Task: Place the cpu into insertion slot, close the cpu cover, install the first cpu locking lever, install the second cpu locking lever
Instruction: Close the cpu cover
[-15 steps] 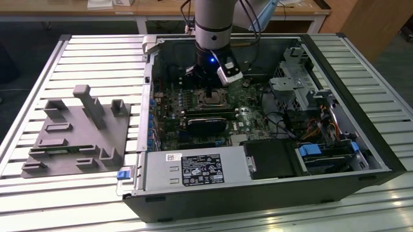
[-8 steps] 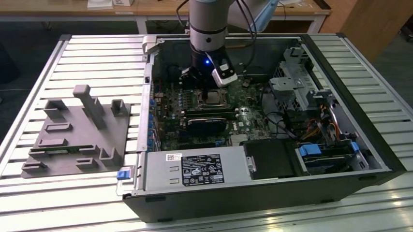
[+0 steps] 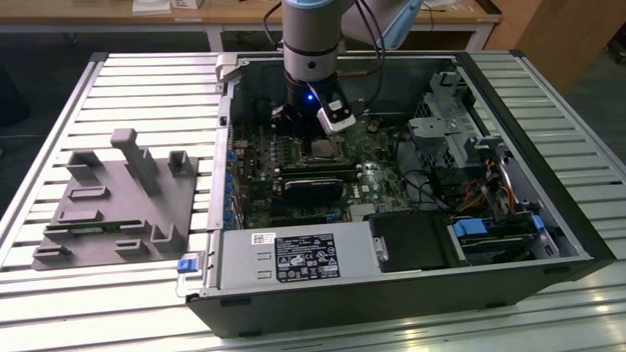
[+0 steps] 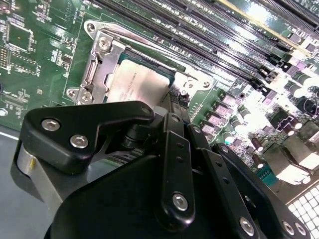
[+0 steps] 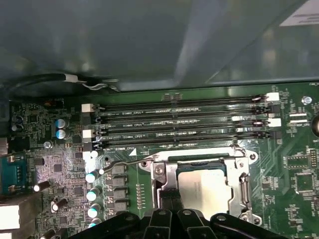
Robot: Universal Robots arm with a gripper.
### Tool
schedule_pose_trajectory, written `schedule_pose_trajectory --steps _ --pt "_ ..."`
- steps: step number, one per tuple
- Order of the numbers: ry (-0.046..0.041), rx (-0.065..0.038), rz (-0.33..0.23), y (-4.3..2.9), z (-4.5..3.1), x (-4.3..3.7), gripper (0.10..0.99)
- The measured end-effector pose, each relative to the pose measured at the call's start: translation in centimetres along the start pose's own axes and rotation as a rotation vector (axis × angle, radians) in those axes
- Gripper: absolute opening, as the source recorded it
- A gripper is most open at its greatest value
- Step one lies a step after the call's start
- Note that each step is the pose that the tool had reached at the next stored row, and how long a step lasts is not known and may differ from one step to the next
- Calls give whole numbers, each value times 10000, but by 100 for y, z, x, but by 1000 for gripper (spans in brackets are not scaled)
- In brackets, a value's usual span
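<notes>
**Silvery-tan cpu lies seated**

I see it lying flat in the insertion slot, with the cpu cover framing its pale face. The gripper hangs at the socket's edge, jaws clenched together. Long black memory slots run just beside.

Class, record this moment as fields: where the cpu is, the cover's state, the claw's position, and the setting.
cpu: lying in the insertion slot
cpu cover: down, framing the cpu
claw: at the cover's edge, beside the cpu
memory slots: four, alongside the insertion slot
setting: open computer case on a slatted table
</notes>
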State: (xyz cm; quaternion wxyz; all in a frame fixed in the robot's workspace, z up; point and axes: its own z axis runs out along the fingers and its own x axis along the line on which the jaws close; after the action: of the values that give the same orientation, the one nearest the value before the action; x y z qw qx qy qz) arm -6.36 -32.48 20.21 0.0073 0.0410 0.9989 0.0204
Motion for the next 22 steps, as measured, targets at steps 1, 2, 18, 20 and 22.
schedule_pose_trajectory --steps 1,2,18,20,22 --pt "1 0 -10 -1 6 4 106" --pt "1 0 -21 -1 11 7 106" --pt "1 -6 -108 -2 38 12 106" --pt "1 -9 -126 0 25 11 106" --pt "6 -3 -148 -1 4 12 106"
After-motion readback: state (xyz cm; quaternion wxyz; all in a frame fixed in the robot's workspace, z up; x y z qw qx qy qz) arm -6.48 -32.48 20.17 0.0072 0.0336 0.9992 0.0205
